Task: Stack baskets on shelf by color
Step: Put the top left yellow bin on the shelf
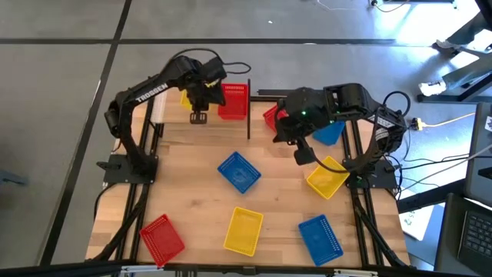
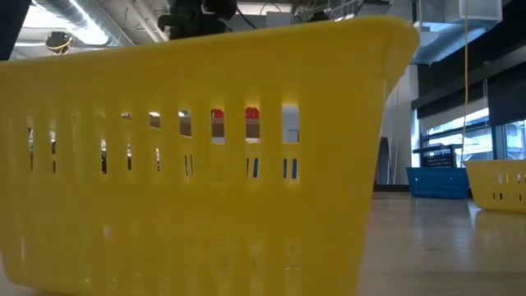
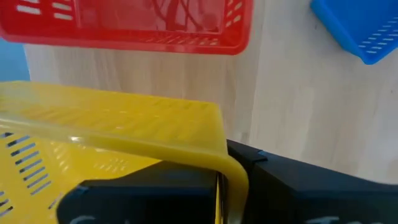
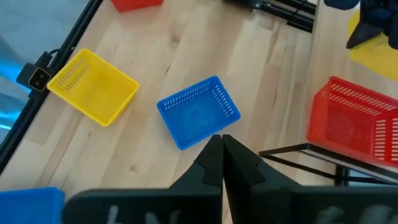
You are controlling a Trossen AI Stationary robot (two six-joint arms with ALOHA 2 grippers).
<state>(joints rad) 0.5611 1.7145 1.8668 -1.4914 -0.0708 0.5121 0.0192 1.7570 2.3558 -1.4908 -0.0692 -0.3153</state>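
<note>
Wooden planks carry everything I'm working with, and from overhead I read them left to right. A red basket (image 1: 161, 238) lies at the near left corner. My left gripper (image 1: 198, 98) is up over the shelf (image 1: 173, 127) at the far left, jaws clamped on the rim of a yellow basket (image 3: 112, 134) — the left wrist view shows the fingers pinching that rim, with a red basket on the shelf (image 1: 234, 101) just beside it. Mid-table lie a blue basket (image 1: 239, 171) and a yellow one (image 1: 244, 231), well apart. My right gripper (image 1: 303, 154) hangs right of centre, fingers together on nothing, another red basket (image 1: 270, 116) and a blue one (image 1: 329, 132) partly hidden under its arm. Farther right sit a yellow basket (image 1: 327, 178) and a blue one at the near edge (image 1: 320, 237).

I judge the step in hand is placing yellow on the shelf; next I must lower it level beside the red without nudging it. A black upright post (image 1: 249, 108) stands close, so room is tight there — the table's middle has baskets on it too
</note>
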